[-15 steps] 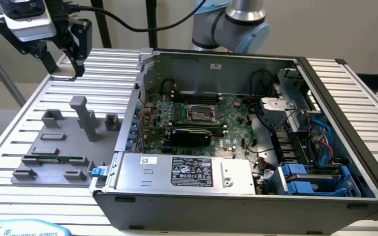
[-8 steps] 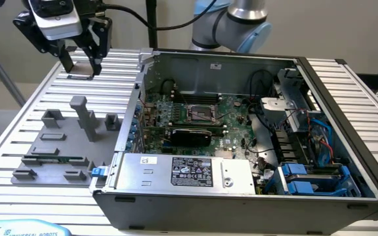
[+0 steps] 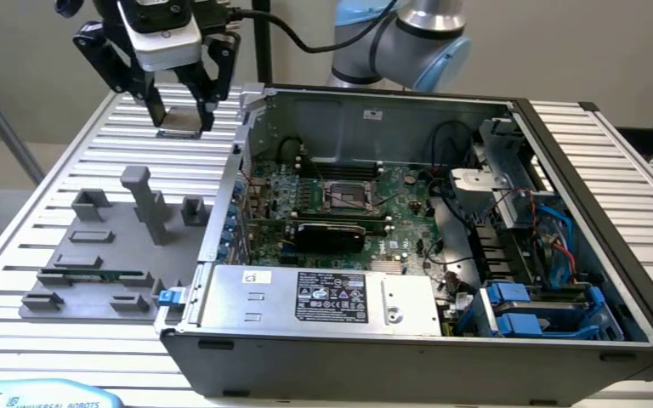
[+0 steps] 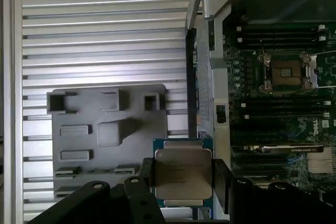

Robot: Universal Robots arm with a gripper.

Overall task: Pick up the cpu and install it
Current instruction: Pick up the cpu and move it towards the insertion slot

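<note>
The cpu point(image 4: 182, 176), a small flat square chip with a silvery-beige metal top, sits between my black fingers. My gripper point(image 3: 181, 119) is shut on it and hangs high over the slatted table, to the exterior view's left of the open computer case. In the exterior view the cpu point(image 3: 180, 130) shows as a small pale plate at the fingertips. The black socket point(image 3: 347, 198) with its metal frame lies open on the green motherboard, well away from the gripper. The wrist view also takes in that socket point(image 4: 286, 73), off to one side of the held chip.
A grey parts fixture point(image 3: 105, 255) with posts and slots lies on the table, a green memory stick point(image 3: 91, 276) in one slot. The case wall point(image 3: 241, 144) stands between gripper and motherboard. A grey power-supply box point(image 3: 320, 296) fills the case's near side, and cables and blue drive bays point(image 3: 530, 310) crowd its right.
</note>
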